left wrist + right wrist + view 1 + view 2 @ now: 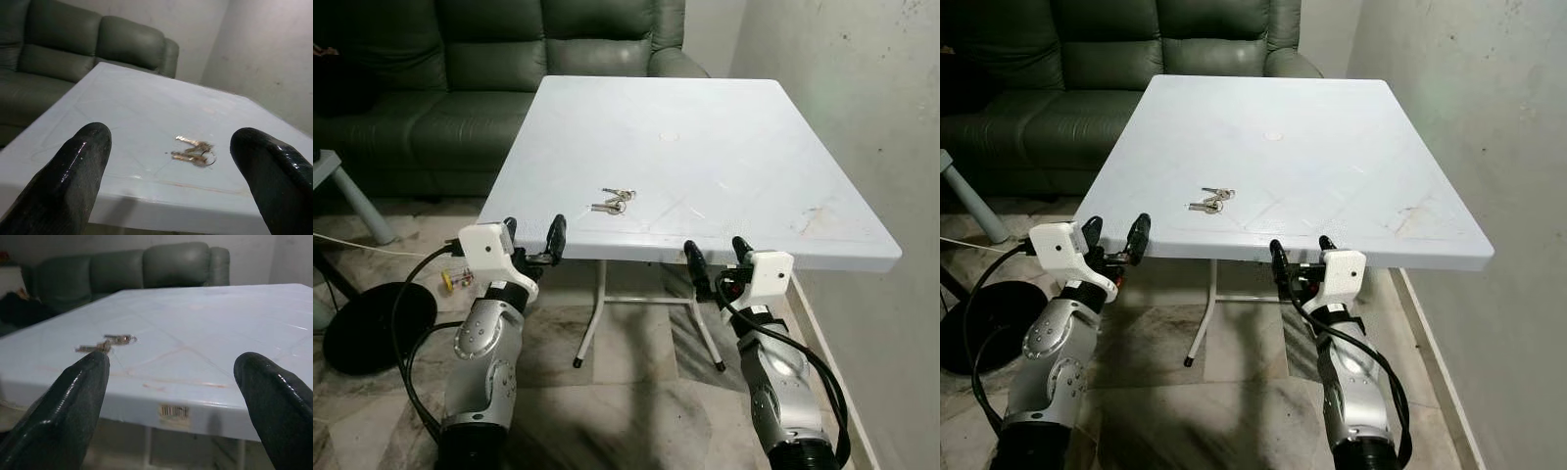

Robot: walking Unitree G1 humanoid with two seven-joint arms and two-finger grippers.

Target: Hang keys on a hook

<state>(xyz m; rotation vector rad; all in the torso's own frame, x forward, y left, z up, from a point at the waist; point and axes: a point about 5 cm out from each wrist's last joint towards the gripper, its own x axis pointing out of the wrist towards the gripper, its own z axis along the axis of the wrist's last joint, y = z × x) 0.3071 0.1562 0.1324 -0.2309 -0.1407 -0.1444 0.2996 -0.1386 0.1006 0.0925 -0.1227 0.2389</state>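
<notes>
Keys (615, 201) lay flat on the white plastic table (754, 157), near its front edge, untouched. The left gripper (532, 235) and right gripper (717, 256) hovered just off that edge, both spread wide and empty. A clean pickup would likely need one gripper descending over the ring, pinching low. No hook was visible.

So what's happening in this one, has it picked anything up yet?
Not yet. The robot faces a white table with a bunch of keys lying near its front edge, untouched. The left gripper and right gripper are both open and empty, raised just short of the table's near edge, the keys lying between them and further in. A green sofa stands behind the table. I can make out no hook.
</notes>
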